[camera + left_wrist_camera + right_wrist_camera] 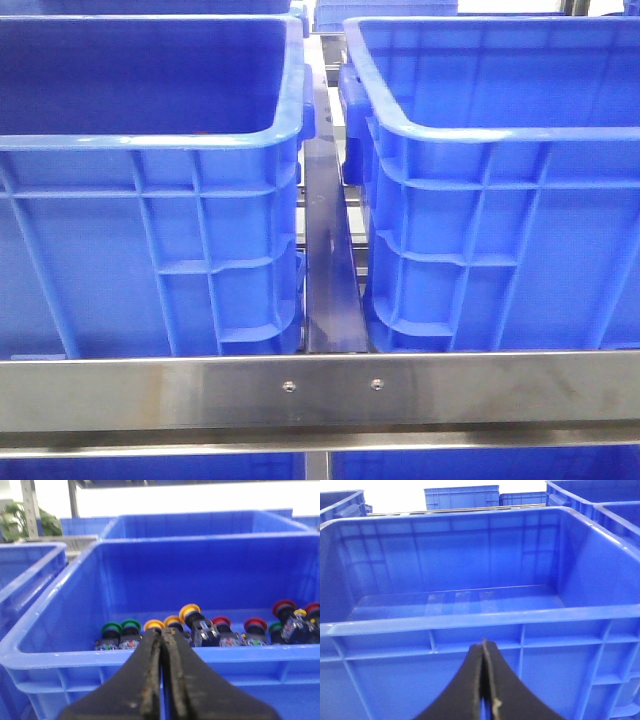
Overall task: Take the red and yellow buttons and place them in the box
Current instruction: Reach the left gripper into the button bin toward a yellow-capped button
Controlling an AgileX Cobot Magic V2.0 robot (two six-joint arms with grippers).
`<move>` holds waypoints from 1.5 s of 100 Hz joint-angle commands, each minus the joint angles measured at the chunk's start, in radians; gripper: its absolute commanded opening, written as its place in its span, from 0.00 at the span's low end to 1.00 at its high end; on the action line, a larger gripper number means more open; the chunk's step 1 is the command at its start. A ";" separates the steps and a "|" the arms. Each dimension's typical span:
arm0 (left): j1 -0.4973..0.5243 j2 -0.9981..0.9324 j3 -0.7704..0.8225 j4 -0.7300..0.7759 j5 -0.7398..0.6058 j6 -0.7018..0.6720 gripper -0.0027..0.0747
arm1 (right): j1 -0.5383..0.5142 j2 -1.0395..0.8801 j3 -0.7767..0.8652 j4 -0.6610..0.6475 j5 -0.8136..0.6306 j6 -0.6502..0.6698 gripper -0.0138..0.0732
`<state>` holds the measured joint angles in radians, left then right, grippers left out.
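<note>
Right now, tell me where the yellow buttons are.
In the left wrist view, the yellow buttons lie in the blue crate just beyond the closed left end effector, between the green buttons and the red buttons.

Crate rim (100, 655) hides button bodies (210, 635); buttons blurred.
</note>
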<state>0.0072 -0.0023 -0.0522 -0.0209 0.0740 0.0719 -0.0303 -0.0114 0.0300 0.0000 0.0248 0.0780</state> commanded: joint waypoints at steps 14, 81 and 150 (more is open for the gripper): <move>-0.006 0.125 -0.219 -0.013 0.148 -0.007 0.01 | -0.007 -0.022 -0.017 -0.009 -0.076 -0.007 0.08; -0.006 0.786 -0.686 -0.024 0.428 -0.006 0.76 | -0.007 -0.022 -0.017 -0.009 -0.076 -0.007 0.08; -0.008 1.399 -1.116 -0.180 0.615 -0.006 0.75 | -0.007 -0.022 -0.017 -0.009 -0.076 -0.007 0.08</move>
<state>0.0047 1.3718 -1.0988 -0.1728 0.7186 0.0719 -0.0303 -0.0114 0.0300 0.0000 0.0248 0.0780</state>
